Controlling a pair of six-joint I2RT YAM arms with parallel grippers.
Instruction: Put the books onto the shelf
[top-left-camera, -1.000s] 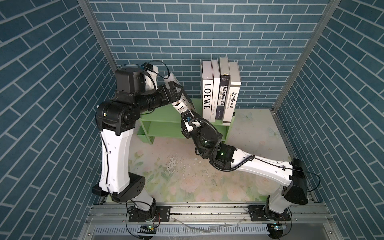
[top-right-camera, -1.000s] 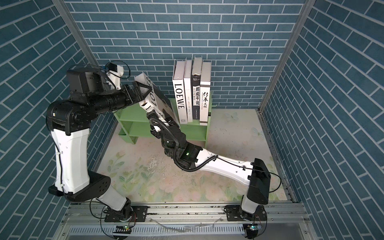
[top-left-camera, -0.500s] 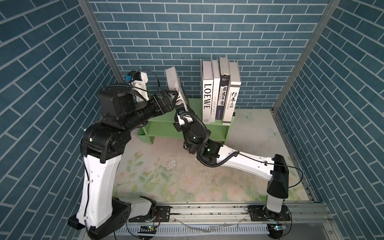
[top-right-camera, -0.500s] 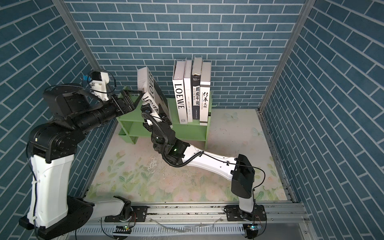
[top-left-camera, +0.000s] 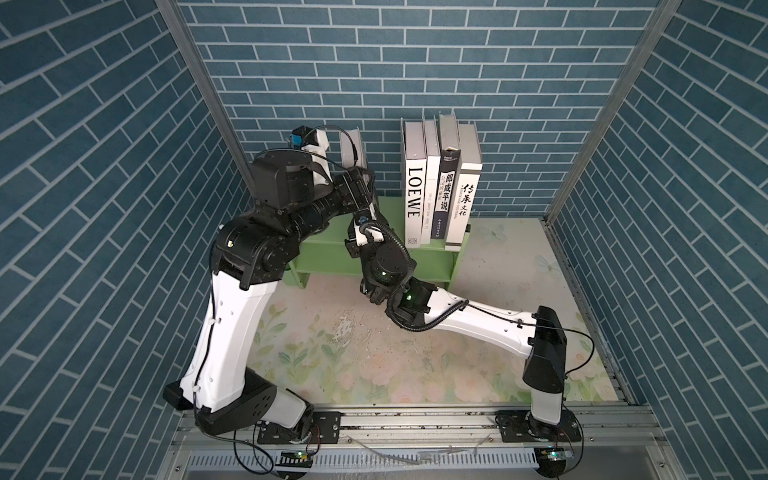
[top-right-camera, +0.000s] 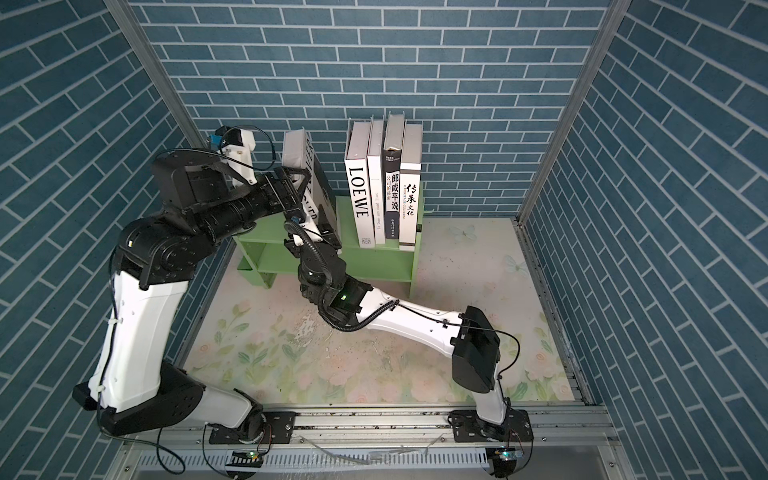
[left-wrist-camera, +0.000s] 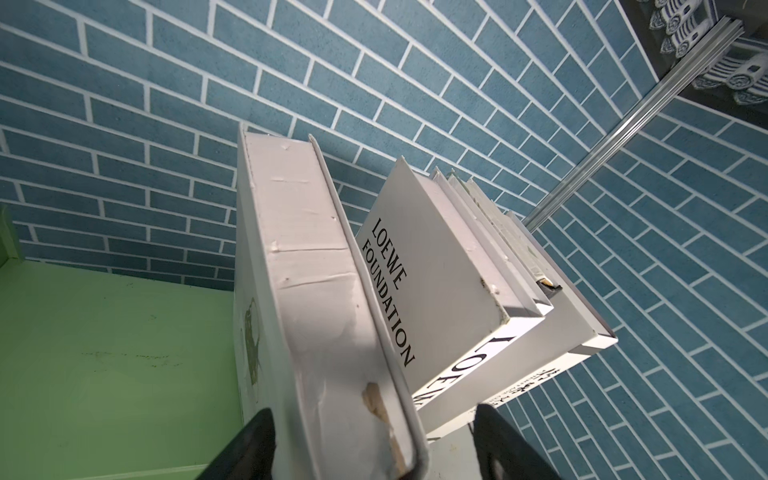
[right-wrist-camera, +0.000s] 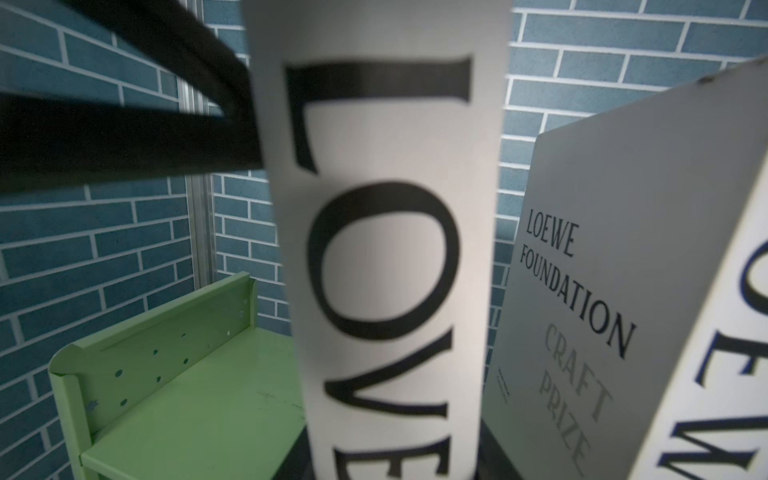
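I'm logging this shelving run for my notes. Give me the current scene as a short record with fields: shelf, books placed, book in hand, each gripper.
Shelf: green shelf, by the back wall.
Books placed: four books, upright in a row on its right part.
Book in hand: white LOVE book, tilted over the shelf's left part; contact with the shelf unclear.
Right gripper: shut on the book's lower end.
Left gripper: open, fingers straddling the book's upper end.

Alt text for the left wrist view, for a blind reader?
A thick white book, page edge toward the camera, sits between the open left claw's fingers over a green shelf. Beside it is a row of white books, nearest reading LOEWE FOUNDATION; blue brick wall behind.
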